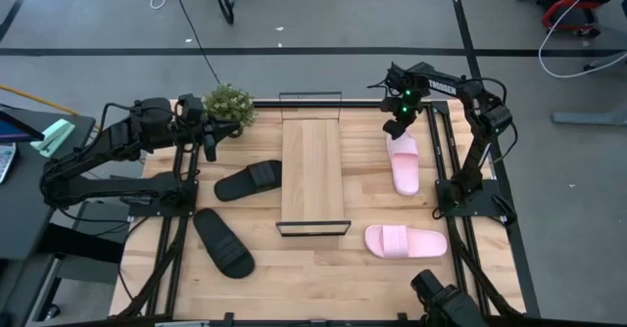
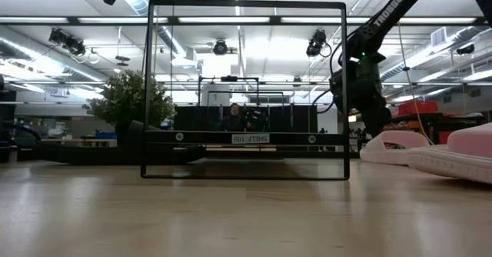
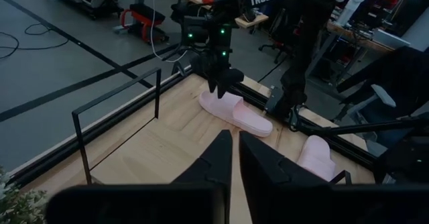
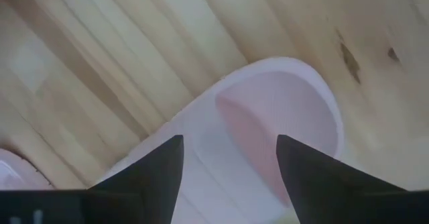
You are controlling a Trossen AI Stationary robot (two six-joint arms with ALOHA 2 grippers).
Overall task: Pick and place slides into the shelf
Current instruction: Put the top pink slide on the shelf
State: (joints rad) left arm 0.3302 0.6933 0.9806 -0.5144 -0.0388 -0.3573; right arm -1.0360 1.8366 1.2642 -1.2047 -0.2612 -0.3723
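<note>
The light-wood shelf (image 1: 313,175) lies flat mid-table, with black wire frames at its far and near ends. Two black slides lie left of it, one (image 1: 249,180) close beside it and one (image 1: 223,242) nearer the front. Two pink slides lie to its right, one (image 1: 403,163) farther back and one (image 1: 406,241) near the front. My right gripper (image 4: 228,163) is open, pointing down over the far end of the farther pink slide (image 4: 268,117). My left gripper (image 3: 234,160) is shut and hovers by the table's far left corner. My right gripper comes from above, with one finger (image 4: 144,177) and the other (image 4: 328,177) spread over the rounded far end of the pink slide (image 3: 218,100). The slide lies flat on the table. Whether the fingertips touch it I cannot tell.
A small potted plant (image 1: 227,104) stands at the far left, right by my left gripper. Black rails run along both table sides (image 1: 443,170). Bare tabletop shows in front of the shelf (image 1: 313,268). A person sits far behind the table (image 2: 233,118).
</note>
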